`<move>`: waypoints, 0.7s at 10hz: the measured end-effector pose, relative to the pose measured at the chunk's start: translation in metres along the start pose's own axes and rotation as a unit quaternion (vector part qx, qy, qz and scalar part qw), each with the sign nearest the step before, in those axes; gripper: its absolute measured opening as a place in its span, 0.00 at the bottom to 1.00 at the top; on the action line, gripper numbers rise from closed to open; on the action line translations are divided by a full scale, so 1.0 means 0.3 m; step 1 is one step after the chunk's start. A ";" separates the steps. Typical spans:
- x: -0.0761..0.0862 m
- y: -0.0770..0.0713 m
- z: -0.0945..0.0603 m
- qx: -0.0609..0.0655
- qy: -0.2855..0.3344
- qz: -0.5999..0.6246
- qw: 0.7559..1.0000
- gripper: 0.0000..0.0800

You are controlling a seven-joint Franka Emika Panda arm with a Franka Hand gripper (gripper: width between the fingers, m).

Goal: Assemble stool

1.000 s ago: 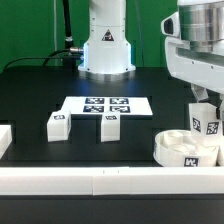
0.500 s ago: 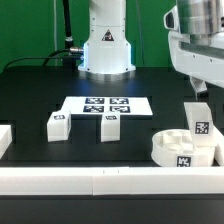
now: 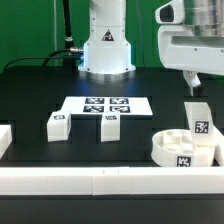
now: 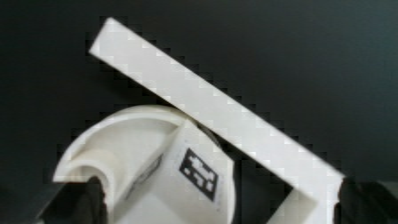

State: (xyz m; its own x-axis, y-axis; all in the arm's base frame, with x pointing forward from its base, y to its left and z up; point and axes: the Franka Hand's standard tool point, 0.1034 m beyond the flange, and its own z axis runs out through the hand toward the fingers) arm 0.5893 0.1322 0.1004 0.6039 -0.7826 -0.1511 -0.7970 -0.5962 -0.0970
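Gripper (image 3: 193,84) hung above the leg (image 3: 201,122) standing in the seat (image 3: 172,148).
Exterior view: I saw the seat at the exterior view's right, just behind the front rail (image 3: 100,180), leg upright in it. Wrist view: the fingertips (image 4: 71,196) sat apart — gripping nothing, seat and rail in sight beyond them.

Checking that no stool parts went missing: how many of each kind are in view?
Seat: 1
Legs: 3 (one upright on the seat, two loose)
Total: 4
White block cut off at the exterior view's left edge: not counted.
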 end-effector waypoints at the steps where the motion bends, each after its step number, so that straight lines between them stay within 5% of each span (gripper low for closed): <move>1: 0.005 -0.017 -0.018 -0.010 0.000 -0.087 0.996 0.81; 2: 0.006 -0.023 -0.030 -0.021 0.002 -0.159 0.987 0.81; 5: 0.010 -0.033 -0.034 -0.024 -0.001 -0.298 0.954 0.81; 7: 0.024 -0.027 -0.036 -0.042 0.007 -0.461 0.886 0.81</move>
State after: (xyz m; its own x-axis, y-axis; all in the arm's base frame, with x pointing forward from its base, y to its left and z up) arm 0.6002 0.1293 0.1108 0.9985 0.0425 -0.0342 0.0389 -0.9944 -0.0985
